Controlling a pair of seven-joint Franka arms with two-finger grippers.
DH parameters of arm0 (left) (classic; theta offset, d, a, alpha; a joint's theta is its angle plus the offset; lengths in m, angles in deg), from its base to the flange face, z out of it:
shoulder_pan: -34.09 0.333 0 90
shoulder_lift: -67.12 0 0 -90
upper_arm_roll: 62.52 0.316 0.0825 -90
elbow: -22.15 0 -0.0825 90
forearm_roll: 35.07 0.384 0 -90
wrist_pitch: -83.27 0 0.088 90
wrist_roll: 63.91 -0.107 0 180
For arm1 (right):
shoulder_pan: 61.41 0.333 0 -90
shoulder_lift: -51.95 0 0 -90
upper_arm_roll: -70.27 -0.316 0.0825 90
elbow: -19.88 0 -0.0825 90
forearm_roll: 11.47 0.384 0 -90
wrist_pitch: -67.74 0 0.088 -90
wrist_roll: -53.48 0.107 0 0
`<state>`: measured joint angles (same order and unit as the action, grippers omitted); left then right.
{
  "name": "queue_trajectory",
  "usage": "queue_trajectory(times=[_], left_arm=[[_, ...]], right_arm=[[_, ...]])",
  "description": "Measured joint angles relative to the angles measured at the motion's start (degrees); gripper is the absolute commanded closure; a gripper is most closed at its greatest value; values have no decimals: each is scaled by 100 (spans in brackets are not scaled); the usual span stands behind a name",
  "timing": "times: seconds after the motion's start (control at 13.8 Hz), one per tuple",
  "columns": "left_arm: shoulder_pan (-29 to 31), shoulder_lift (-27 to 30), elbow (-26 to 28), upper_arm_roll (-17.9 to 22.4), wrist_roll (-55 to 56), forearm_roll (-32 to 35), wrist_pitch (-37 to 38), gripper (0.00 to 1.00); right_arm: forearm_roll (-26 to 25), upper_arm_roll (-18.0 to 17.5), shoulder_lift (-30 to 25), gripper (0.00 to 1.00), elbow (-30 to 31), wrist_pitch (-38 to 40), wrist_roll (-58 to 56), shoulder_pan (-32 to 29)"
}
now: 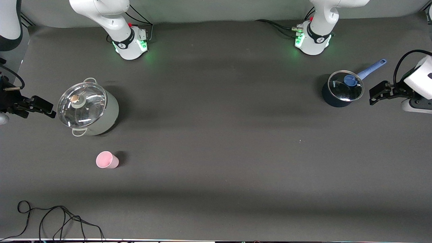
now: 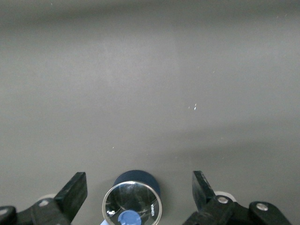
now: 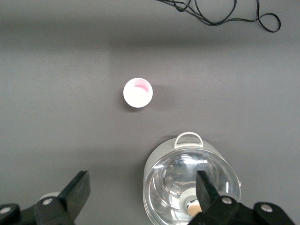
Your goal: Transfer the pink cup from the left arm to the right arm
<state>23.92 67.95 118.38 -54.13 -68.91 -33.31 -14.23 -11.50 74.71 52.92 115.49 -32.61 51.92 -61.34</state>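
The pink cup (image 1: pixel 107 160) stands upright on the dark table toward the right arm's end, nearer the front camera than the grey pot. It also shows in the right wrist view (image 3: pixel 138 92), well apart from the fingers. My right gripper (image 1: pixel 45 108) is open and empty, over the table's edge beside the grey pot; its own view shows it (image 3: pixel 142 180) with the jaws wide apart. My left gripper (image 1: pixel 374 94) is open and empty beside the blue saucepan at the left arm's end; its own view shows it (image 2: pixel 139 180) wide open too.
A grey pot with a glass lid (image 1: pixel 88 109) stands near the right gripper, also in the right wrist view (image 3: pixel 192 187). A dark blue saucepan with a glass lid (image 1: pixel 341 88) stands by the left gripper (image 2: pixel 132 204). A black cable (image 1: pixel 50 219) lies along the front edge.
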Motion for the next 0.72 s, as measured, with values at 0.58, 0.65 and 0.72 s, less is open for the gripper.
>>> queue_trajectory(times=[0.58, 0.65, 0.72], left_arm=[[-64, -422, -383, -74, 199, -8, 118, 0], [-64, -422, -385, -74, 200, -8, 124, 0], [-64, -422, -386, -74, 201, -8, 125, 0]], right_arm=[[0, -23, 129, 0, -70, -201, 97, -71], [0, -24, 164, 0, -95, -212, 97, -94], [0, -26, 182, 0, -118, -212, 97, -98]])
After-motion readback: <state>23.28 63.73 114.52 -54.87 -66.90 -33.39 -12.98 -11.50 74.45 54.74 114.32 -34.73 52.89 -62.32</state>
